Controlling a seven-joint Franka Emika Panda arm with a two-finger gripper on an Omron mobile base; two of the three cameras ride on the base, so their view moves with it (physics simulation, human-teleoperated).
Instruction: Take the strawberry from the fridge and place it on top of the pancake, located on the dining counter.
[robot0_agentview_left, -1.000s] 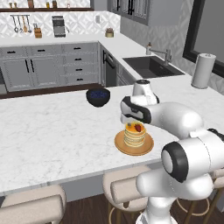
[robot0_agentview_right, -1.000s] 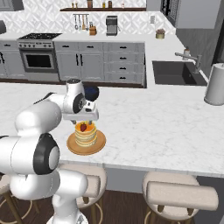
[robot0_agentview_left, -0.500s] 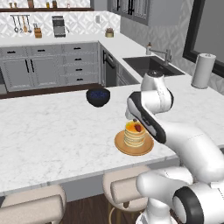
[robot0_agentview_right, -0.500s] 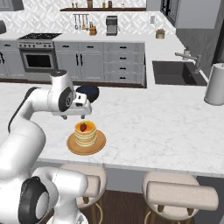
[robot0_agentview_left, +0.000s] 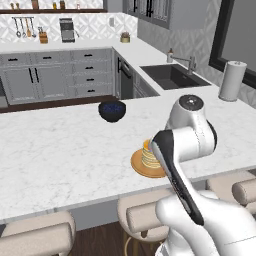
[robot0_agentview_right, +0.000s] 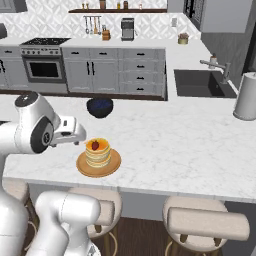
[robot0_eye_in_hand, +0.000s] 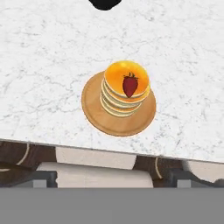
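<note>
In the left base view, the white Franka arm is folding back over the near edge of the long white grey-veined marble dining counter (robot0_agentview_left: 60, 150), its bulky elbow covering much of the stack of golden-brown round pancakes (robot0_agentview_left: 149, 154), which is sitting on a round wooden plate (robot0_agentview_left: 142, 167). A dark blue-black bowl (robot0_agentview_left: 112, 110) is standing well apart behind it, and a white paper-towel roll (robot0_agentview_left: 232, 80) is standing by the dark sink (robot0_agentview_left: 172, 76). Beige cushioned stools (robot0_agentview_left: 37, 237) are lining the counter's near edge.

In the right base view, the small dark-red strawberry (robot0_agentview_right: 95, 145) is lying on the top pancake (robot0_agentview_right: 97, 151), slightly left of centre, apart from the arm. The arm's wrist has drawn back from the stack to the left; the fingers themselves are not distinguishable here.

In the hand view, the camera is looking down at the plate (robot0_eye_in_hand: 98, 116), with the strawberry (robot0_eye_in_hand: 130, 85) resting flat on the pancake's (robot0_eye_in_hand: 127, 83) glazed top, leafy end up. Nothing is sitting between the camera and the fruit, so the pincer is standing wide apart and holding nothing. Judging by this, the fruit is resting on its own, the placing looks done, and the arm is free to pull clear.
</note>
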